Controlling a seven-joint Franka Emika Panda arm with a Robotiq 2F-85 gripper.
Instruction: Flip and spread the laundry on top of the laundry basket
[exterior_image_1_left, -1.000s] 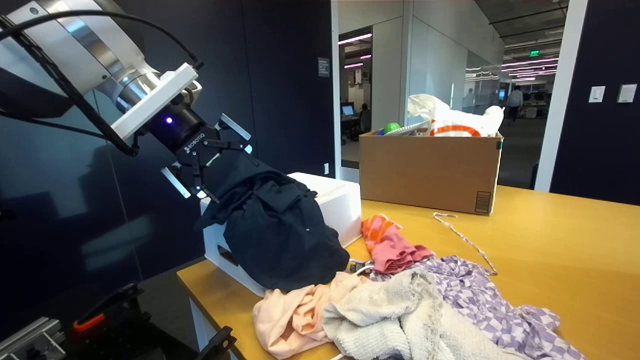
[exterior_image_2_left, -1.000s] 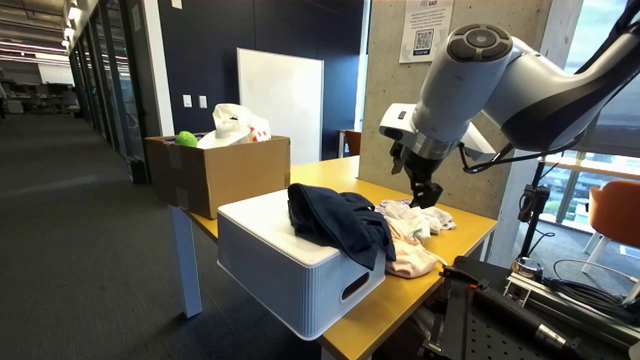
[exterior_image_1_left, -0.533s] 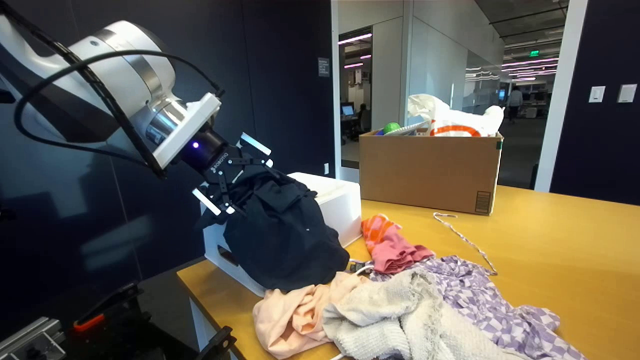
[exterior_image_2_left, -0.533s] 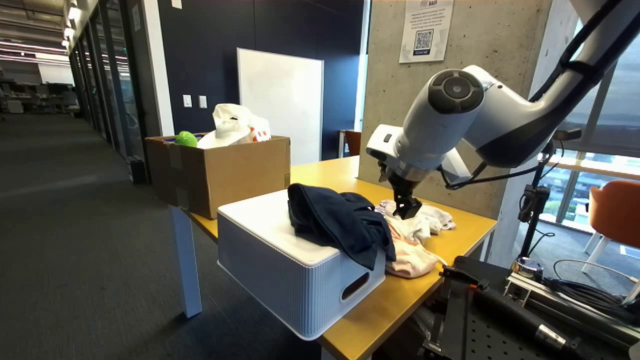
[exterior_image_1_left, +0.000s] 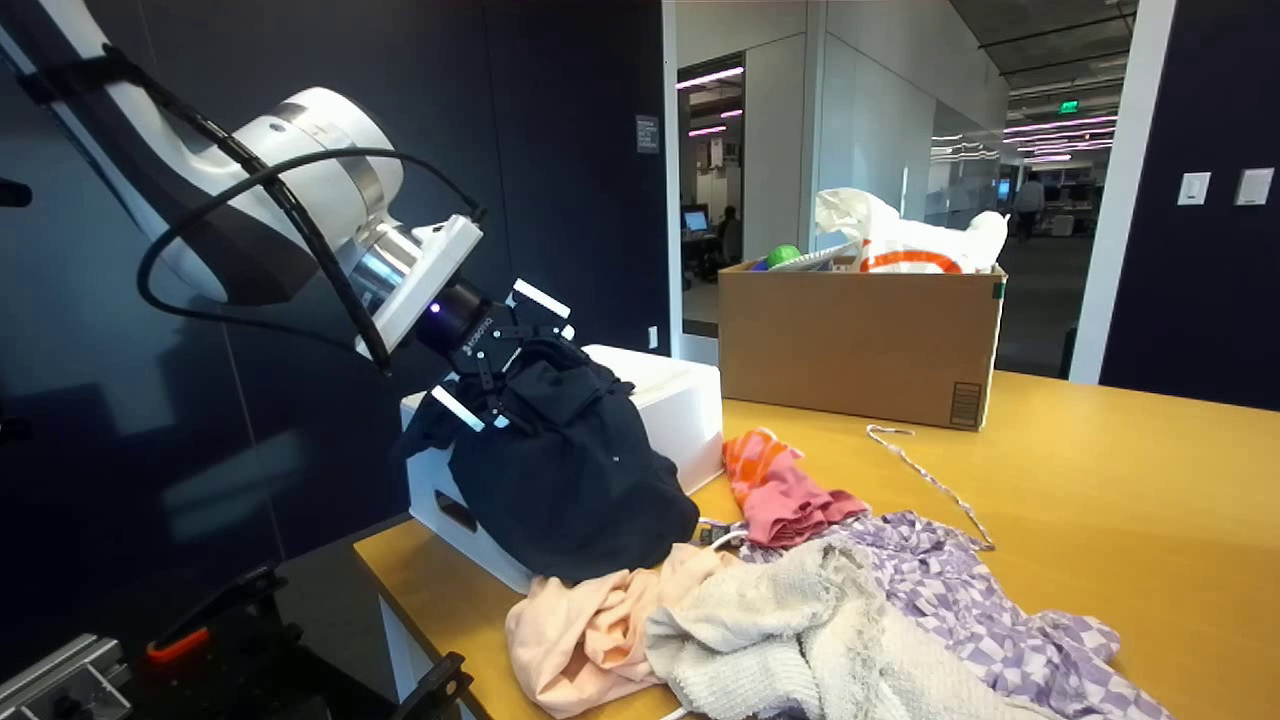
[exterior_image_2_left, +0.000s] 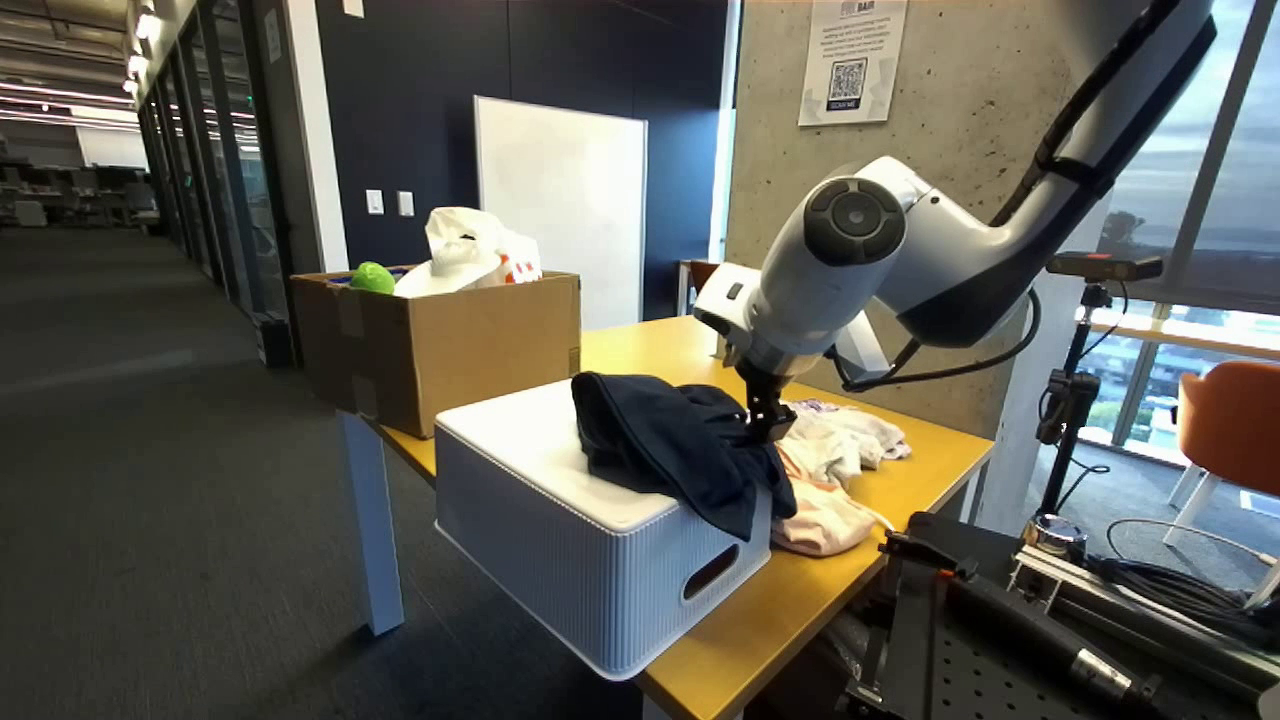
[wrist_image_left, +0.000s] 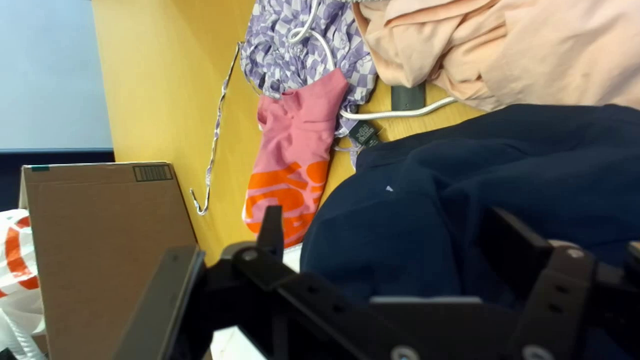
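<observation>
The laundry (exterior_image_1_left: 575, 490), a limp dark navy cloth, lies bunched over one end of the white laundry basket (exterior_image_2_left: 560, 550). In both exterior views it drapes down that end, past the slot handle's side, while the far part of the flat white top is bare. My gripper (exterior_image_1_left: 545, 385) is tilted down at the upper folds of the cloth, its jaws wide apart. In the wrist view the navy cloth (wrist_image_left: 400, 200) fills the space ahead of and between the fingers (wrist_image_left: 272, 232). The fingertips overlap the cloth in an exterior view (exterior_image_2_left: 770, 425); whether they touch it I cannot tell.
Peach (exterior_image_1_left: 590, 630), cream (exterior_image_1_left: 830, 620) and lilac checked (exterior_image_1_left: 930, 580) clothes lie heaped beside the basket, with a pink-and-orange piece (exterior_image_1_left: 780, 490). A cardboard box (exterior_image_1_left: 860, 345) stands behind. A thin cord (exterior_image_1_left: 940, 485) lies on the yellow table (exterior_image_1_left: 1130, 500).
My gripper has come down and in from beyond the basket's end to the cloth, staying open. The cloth's upper edge has shifted slightly; the basket and other clothes have stayed put.
</observation>
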